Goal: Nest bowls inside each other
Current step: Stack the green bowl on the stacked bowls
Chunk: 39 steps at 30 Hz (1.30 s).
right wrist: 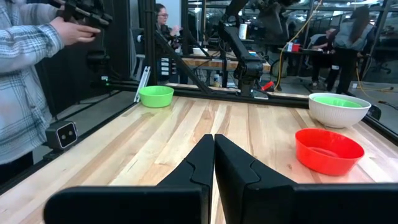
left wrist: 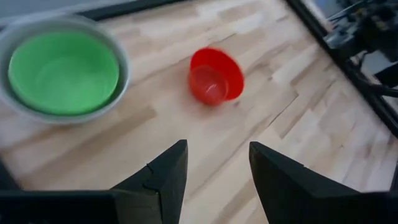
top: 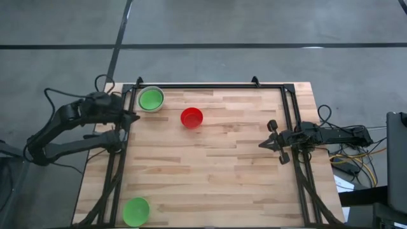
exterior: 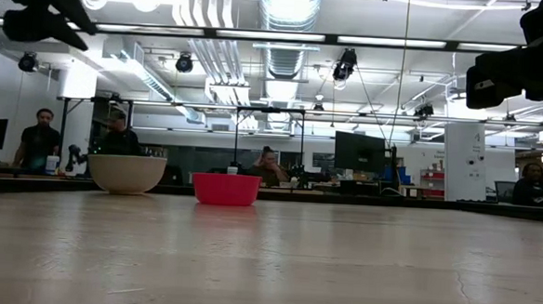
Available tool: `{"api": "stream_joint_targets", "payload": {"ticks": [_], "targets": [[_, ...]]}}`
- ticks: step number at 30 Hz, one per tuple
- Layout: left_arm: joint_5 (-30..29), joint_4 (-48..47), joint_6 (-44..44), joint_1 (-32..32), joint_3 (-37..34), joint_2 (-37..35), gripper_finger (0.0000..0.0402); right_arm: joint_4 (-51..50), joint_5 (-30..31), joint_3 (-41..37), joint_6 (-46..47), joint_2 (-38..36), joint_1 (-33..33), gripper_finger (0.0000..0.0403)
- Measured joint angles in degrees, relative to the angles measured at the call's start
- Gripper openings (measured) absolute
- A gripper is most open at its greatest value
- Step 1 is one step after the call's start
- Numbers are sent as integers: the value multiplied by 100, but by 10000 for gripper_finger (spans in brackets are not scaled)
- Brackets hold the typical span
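Wooden table (top: 216, 165) holds one red bowl (top: 191, 117), two green bowls (top: 151, 99).

Wooden table (top: 210, 172), pale planks, black frame rail (top: 210, 86) along its edges. Person in plaid sleeve (right wrist: 25, 81) beside table (holding dark device). Seated people (exterior: 267, 166) and monitor (exterior: 359, 152) beyond.

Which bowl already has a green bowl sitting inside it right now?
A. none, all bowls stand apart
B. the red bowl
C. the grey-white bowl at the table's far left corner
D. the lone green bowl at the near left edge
C: in the high view the grey-white bowl shows a green bowl filling its inside, while the red bowl and the other green bowl stand alone and empty.
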Motion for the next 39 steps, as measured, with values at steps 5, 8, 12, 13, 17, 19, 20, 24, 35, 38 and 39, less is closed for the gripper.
{"api": "stream_joint_targets", "payload": {"ticks": [5, 8, 12, 13, 17, 19, 20, 24, 35, 38, 39], "targets": [[10, 443, 682, 0, 0, -4, 176, 0, 0, 0, 0, 1, 0, 9], [89, 765, 1133, 0, 0, -4, 176, 0, 0, 1, 0, 0, 1, 9], [264, 1253, 1576, 0, 0, -4, 176, 0, 0, 1, 0, 1, 1, 9], [341, 1375, 1666, 0, 0, -4, 177, 0, 0, 0, 0, 1, -1, 9], [686, 1737, 2003, -5, 0, -4, 180, 0, 0, 1, 0, 0, -1, 9], [869, 1818, 2133, -7, 0, -4, 182, 0, 0, -1, 0, 1, -1, 9], [944, 1842, 2174, -9, 0, -4, 184, 0, 0, -1, 0, 0, 0, 9], [1392, 1920, 2360, -49, -51, -11, 190, 0, 0, 1, 0, 2, 1, 9], [2113, 2348, 2350, -286, -377, -83, 193, 0, 0, -1, 0, 2, -1, 9], [2175, 2373, 2358, -432, -378, -83, 193, 0, 0, 0, 0, 1, 0, 9], [2196, 2397, 2369, -488, -378, -83, 193, 0, 0, -1, 0, 1, 1, 9]]}}
